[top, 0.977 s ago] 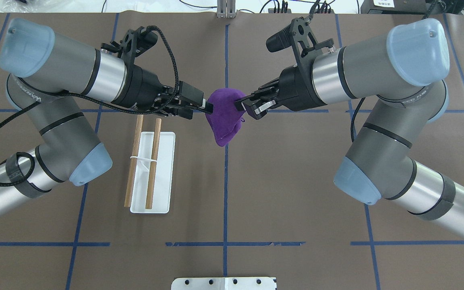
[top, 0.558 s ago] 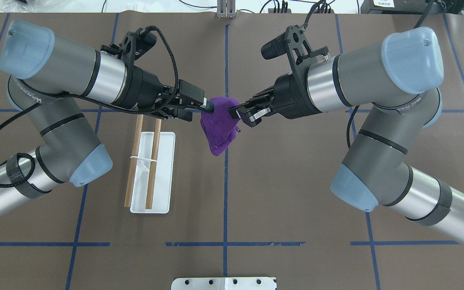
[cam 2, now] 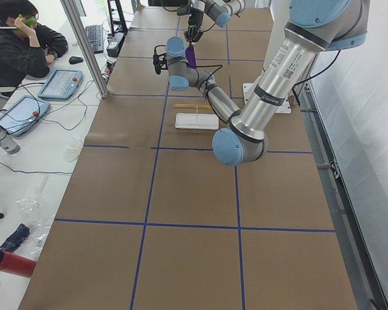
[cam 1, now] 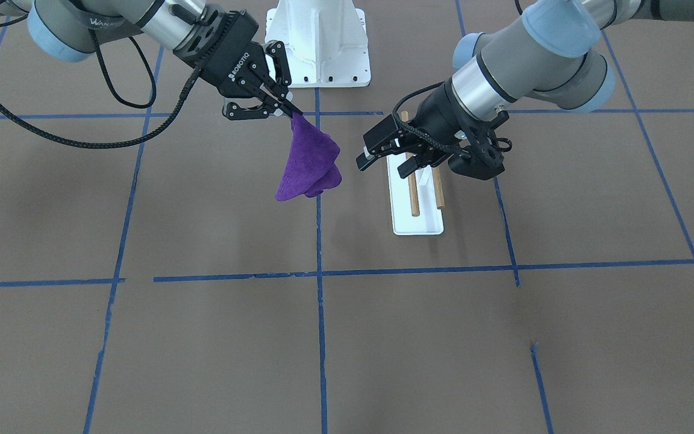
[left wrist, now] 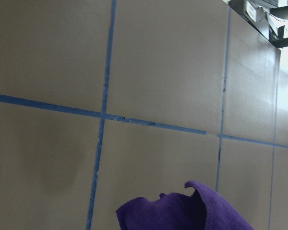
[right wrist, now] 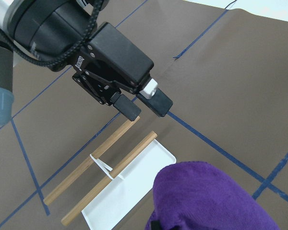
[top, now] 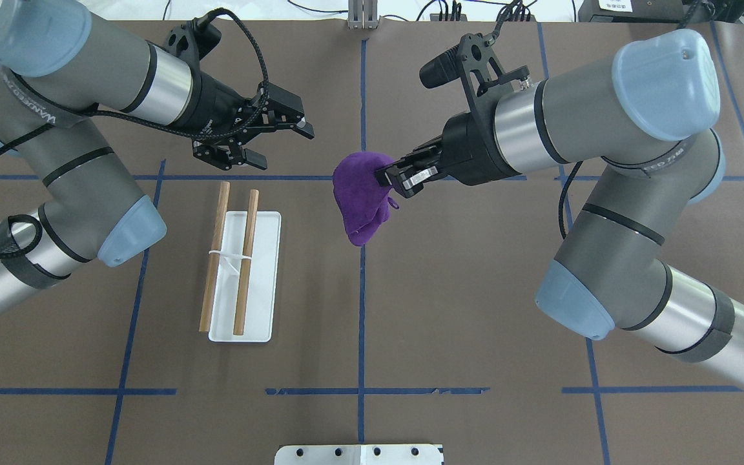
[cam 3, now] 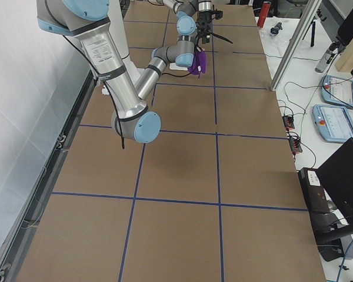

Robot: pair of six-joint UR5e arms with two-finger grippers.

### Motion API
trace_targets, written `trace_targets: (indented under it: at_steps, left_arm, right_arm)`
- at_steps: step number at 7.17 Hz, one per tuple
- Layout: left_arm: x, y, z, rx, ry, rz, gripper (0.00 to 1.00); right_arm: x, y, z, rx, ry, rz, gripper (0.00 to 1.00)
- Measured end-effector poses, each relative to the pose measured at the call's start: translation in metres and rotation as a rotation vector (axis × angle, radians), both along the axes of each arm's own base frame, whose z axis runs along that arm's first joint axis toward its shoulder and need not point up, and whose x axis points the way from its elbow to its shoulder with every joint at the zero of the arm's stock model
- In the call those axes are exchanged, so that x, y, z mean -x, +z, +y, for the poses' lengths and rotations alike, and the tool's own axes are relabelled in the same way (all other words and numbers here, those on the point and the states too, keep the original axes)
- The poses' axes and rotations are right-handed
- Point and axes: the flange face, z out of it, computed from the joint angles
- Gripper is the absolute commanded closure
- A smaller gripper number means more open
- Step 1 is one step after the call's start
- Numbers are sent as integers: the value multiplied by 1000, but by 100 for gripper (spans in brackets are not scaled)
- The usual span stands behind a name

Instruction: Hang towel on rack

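Note:
The purple towel [top: 360, 200] hangs bunched from my right gripper [top: 388, 175], which is shut on its upper edge above the table's middle line. In the front view the towel [cam 1: 308, 160] dangles below the same gripper [cam 1: 291, 113]. My left gripper [top: 285, 147] is open and empty, to the left of the towel and apart from it, beyond the rack's far end. The rack [top: 243, 271] has a white base and two wooden dowels and stands bare. The right wrist view shows the left gripper [right wrist: 145, 109] over the dowel tips, the rack [right wrist: 120, 187] and the towel [right wrist: 211, 196].
The white bolted pedestal [cam 1: 317, 42] stands at the robot's side of the table and also shows in the overhead view [top: 359, 454]. Blue tape lines cross the brown table cover. An operator [cam 2: 19, 39] sits beyond the table's far side.
My left gripper has left the towel's edge and drawn back to the left and away from the robot. The right gripper still holds the towel, shifted slightly.

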Motion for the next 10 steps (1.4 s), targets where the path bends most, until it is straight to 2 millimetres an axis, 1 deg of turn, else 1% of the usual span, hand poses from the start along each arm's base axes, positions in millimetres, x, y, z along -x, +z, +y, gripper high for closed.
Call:
trace_targets:
  at_steps: [1,3,4,5,6,7,8,10]
  left_arm:
    - [-3,-6,-1,31,0,-8,3]
    - [-17,-18,9,78,15,9,10]
    - [-26,-20,16,96,29,13,21]
    - [-33,-23,22,110,39,18,41]
    - [-35,-26,25,117,44,22,74]
    - [-35,-28,27,115,47,26,79]
    - [-34,-30,29,107,51,30,100]
    - [-33,-33,32,98,57,36,100]
  right_arm:
    - [6,-5,3,-7,18,-4,100]
    - [20,-13,12,-20,45,-13,100]
    - [21,-16,14,-25,49,-18,100]
    - [22,-20,15,-29,51,-23,100]
    - [22,-21,15,-30,52,-26,100]
    - [22,-21,15,-31,54,-26,100]
    - [23,-21,15,-30,56,-25,100]
    - [23,-18,15,-29,57,-22,100]
